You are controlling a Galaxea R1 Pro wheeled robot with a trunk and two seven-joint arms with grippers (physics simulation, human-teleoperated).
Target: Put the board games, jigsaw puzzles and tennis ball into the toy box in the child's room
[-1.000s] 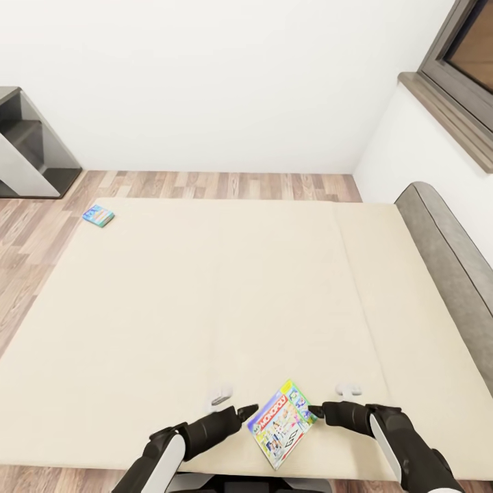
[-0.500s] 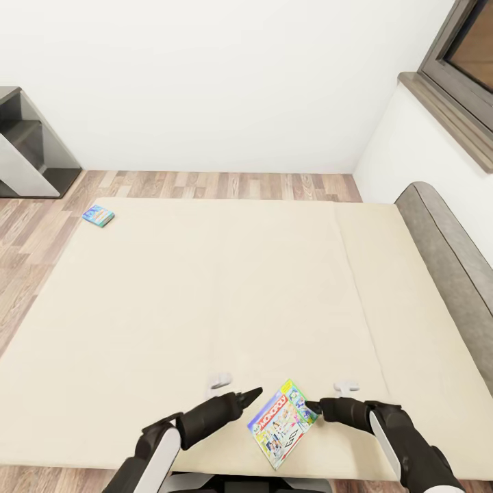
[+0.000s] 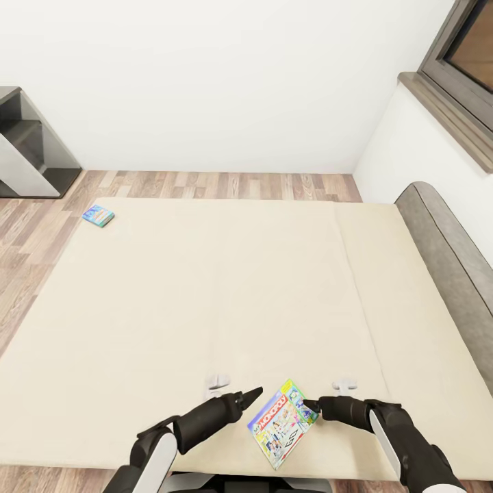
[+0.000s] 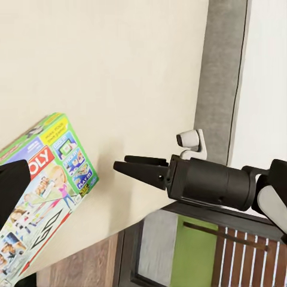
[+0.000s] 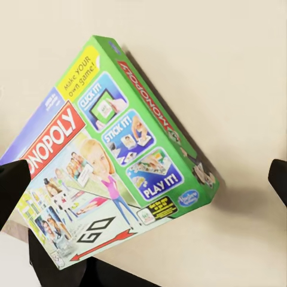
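Since a second ago my left gripper (image 3: pixel 255 392) has drawn back from the Monopoly box (image 3: pixel 282 423) and now sits slightly upper left of it, fingers spread wide open, holding nothing. Far off at the upper left of the head view, the small blue game box (image 3: pixel 98 216) lies near the bed's (image 3: pixel 205 287) far corner. Monopoly rests flat at the bottom centre of the mattress. At its right edge is my right gripper (image 3: pixel 311 407); in the right wrist view its fingers are spread wide either side of the box, gripping nothing.
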